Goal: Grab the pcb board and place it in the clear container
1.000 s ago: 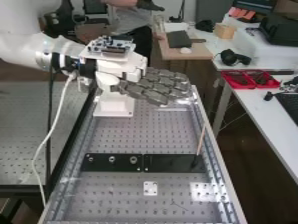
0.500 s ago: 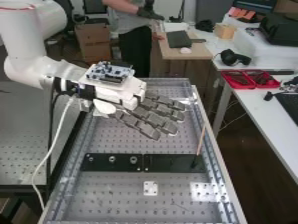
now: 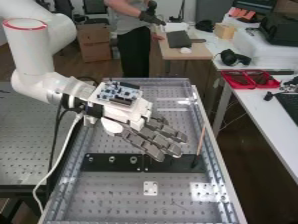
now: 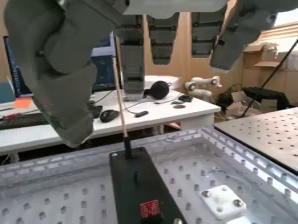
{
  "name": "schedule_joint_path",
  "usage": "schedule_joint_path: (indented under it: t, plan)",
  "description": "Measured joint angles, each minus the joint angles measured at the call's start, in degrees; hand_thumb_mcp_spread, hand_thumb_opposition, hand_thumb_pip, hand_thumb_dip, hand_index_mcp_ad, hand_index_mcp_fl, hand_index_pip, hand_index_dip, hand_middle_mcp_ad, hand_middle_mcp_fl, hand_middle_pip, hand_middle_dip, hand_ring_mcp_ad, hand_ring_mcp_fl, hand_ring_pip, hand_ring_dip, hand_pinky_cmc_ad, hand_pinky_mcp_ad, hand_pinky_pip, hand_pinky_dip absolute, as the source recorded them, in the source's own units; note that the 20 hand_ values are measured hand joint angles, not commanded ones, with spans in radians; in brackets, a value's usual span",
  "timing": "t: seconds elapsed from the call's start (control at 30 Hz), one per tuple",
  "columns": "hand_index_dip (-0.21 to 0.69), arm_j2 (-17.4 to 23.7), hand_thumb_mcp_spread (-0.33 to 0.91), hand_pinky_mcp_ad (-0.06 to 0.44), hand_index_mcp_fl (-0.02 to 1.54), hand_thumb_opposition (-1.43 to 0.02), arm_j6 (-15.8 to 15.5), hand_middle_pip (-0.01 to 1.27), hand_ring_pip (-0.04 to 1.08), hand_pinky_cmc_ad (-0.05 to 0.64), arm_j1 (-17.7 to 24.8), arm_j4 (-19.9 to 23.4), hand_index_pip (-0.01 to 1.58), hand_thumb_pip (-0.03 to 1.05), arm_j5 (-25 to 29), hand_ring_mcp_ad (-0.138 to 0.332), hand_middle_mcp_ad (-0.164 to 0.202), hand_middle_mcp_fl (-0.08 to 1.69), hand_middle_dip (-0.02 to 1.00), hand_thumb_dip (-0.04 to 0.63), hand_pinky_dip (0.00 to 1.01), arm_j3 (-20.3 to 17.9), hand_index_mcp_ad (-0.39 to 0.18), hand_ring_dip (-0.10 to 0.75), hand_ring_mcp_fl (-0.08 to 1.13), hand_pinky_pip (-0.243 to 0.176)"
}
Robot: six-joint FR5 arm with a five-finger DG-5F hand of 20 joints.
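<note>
Down toward six o'clock swings the hand [image 3: 150, 148], fingers straight, empty, nearing the black plate [image 3: 123, 167]; pick-up likely still ahead.

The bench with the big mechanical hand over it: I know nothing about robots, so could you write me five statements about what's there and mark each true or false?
1. The hand has its fingers curled into a fist. False: its fingers are straight.
2. A thin stick stands up from the black strip. True.
3. The headphones lie on the bench's perforated surface. False: they are on the white desk.
4. A circuit board is mounted on top of the arm, near the hand. True.
5. The red trays stand on the floor. False: they are on the white desk.
</note>
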Motion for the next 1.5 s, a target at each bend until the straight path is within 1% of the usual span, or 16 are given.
schedule_joint_path:
  t: [0.1, 0.17, 0.2, 0.33, 0.43, 0.47, 0.5, 0.53, 0.67, 0.7, 0.73, 0.77, 0.87, 1.07, 1.3, 1.5]
  plan:
    - [0.012, -0.75, 0.33, 0.169, 0.07, -0.83, -0.3, 0.14, 0.06, 0.251, -0.46, 0.39, 1.16, 0.65, -0.79, 0.201, 0.068, 0.01, 0.08, 0.19, 0.5, 0.37, -0.009, -0.016, 0.0, -0.11]
    - [0.012, -1.31, 0.33, 0.169, 0.06, -0.83, -0.43, 0.13, 0.06, 0.251, -0.6, 0.5, 1.24, 0.71, -1.27, 0.201, 0.068, 0.01, 0.08, 0.188, 0.5, 0.54, -0.01, -0.016, 0.0, -0.11]
    - [0.009, -1.52, 0.33, 0.169, 0.06, -0.83, -0.53, 0.14, 0.06, 0.251, -0.64, 0.59, 1.27, 0.71, -1.48, 0.201, 0.068, 0.02, 0.09, 0.202, 0.5, 0.55, -0.012, -0.016, 0.0, -0.11]
    - [0.009, -2.79, 0.34, 0.169, 0.04, -0.85, -1.37, 0.14, 0.06, 0.251, -0.86, 1.91, 1.38, 0.71, -2.86, 0.202, 0.068, 0.03, 0.09, 0.206, 0.5, 0.49, -0.012, -0.017, 0.0, -0.106]
    - [0.014, -3.67, 0.36, 0.169, 0.04, -0.86, -1.5, 0.14, 0.06, 0.251, -1.14, 2.96, 1.45, 0.71, -4.01, 0.202, 0.068, 0.03, 0.09, 0.206, 0.47, 0.52, -0.016, -0.017, 0.0, -0.106]
    - [0.016, -3.95, 0.36, 0.169, 0.04, -0.86, -1.63, 0.14, 0.06, 0.251, -1.26, 3.17, 1.46, 0.71, -4.4, 0.202, 0.072, 0.02, 0.09, 0.22, 0.47, 0.57, -0.024, -0.017, 0.0, -0.106]
    - [0.007, -4.15, 0.36, 0.169, 0.04, -0.86, -1.8, 0.14, 0.06, 0.251, -1.36, 3.25, 1.47, 0.71, -4.68, 0.202, 0.066, 0.02, 0.1, 0.222, 0.45, 0.63, -0.03, -0.017, 0.0, -0.106]
    - [0.021, -4.39, 0.37, 0.169, 0.02, -0.86, -2.02, 0.14, 0.06, 0.251, -1.51, 3.36, 1.49, 0.71, -5.02, 0.202, 0.07, 0.03, 0.1, 0.222, 0.45, 0.72, -0.026, -0.017, 0.0, -0.106]
    - [0.035, -5.18, 0.38, 0.169, 0.02, -0.86, -2.79, 0.13, 0.06, 0.251, -2.32, 4.47, 1.54, 0.71, -6.21, 0.202, 0.07, 0.02, 0.1, 0.225, 0.44, 0.91, -0.03, -0.017, 0.0, -0.11]
    - [0.035, -5.26, 0.38, 0.169, 0.02, -0.86, -2.85, 0.14, 0.08, 0.251, -2.44, 4.67, 1.54, 0.71, -6.33, 0.202, 0.07, 0.02, 0.1, 0.225, 0.43, 0.92, -0.03, -0.017, 0.0, -0.106]
    - [0.031, -5.49, 0.38, 0.169, 0.02, -0.86, -2.98, 0.14, 0.07, 0.251, -2.75, 5.07, 1.54, 0.71, -6.67, 0.202, 0.07, 0.02, 0.1, 0.225, 0.42, 0.95, -0.03, -0.017, 0.0, -0.11]
    - [0.047, -5.7, 0.38, 0.169, 0.02, -0.86, -3.08, 0.14, 0.09, 0.251, -3.04, 5.37, 1.54, 0.71, -7.0, 0.202, 0.07, 0.02, 0.11, 0.227, 0.42, 0.98, -0.03, -0.017, 0.0, -0.106]
    - [0.052, -6.31, 0.38, 0.168, 0.02, -0.86, -3.3, 0.14, 0.09, 0.251, -3.55, 5.54, 1.54, 0.71, -7.66, 0.202, 0.07, 0.04, 0.11, 0.227, 0.42, 1.2, -0.037, -0.017, 0.0, -0.106]
    - [0.091, -7.43, 0.4, 0.171, 0.02, -0.86, -3.49, 0.14, 0.09, 0.251, -4.13, 5.41, 1.54, 0.71, -8.75, 0.202, 0.07, 0.04, 0.11, 0.227, 0.4, 1.53, -0.037, -0.017, 0.0, -0.106]
    - [0.126, -8.13, 0.41, 0.168, 0.02, -0.88, -4.43, 0.13, 0.09, 0.251, -4.4, 5.87, 1.54, 0.71, -9.96, 0.201, 0.066, 0.02, 0.11, 0.241, 0.33, 1.5, -0.045, -0.014, 0.0, -0.106]
    - [0.126, -8.65, 0.43, 0.168, 0.02, -0.89, -6.21, 0.14, 0.09, 0.251, -4.73, 6.55, 1.54, 0.71, -10.99, 0.201, 0.066, 0.02, 0.12, 0.253, 0.29, 1.47, -0.047, -0.014, 0.0, -0.105]
